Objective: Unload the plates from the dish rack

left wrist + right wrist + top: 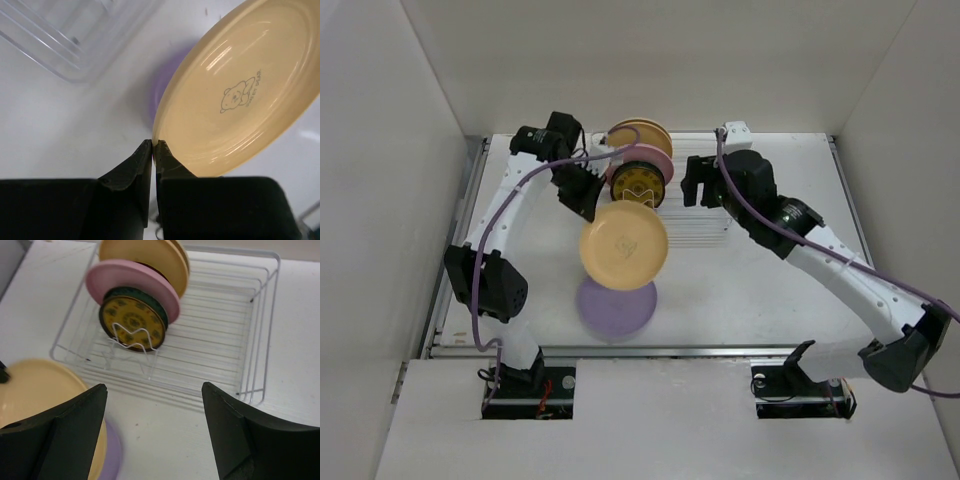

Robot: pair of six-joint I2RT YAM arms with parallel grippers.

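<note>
My left gripper (153,145) is shut on the rim of a yellow-tan plate (624,245), held tilted above a lavender plate (615,305) that lies flat on the table. The held plate (240,85) shows a small bear print. The wire dish rack (220,340) holds a pink plate (135,282), two yellow-tan plates (145,255) behind it and a small amber-brown patterned plate (132,322) with a dark teal rim in front. My right gripper (155,390) is open and empty, near the rack's front edge, to the right of the standing plates.
The rack's right half (705,215) holds nothing. White walls enclose the table on three sides. A metal rail (650,350) runs along the table's near edge.
</note>
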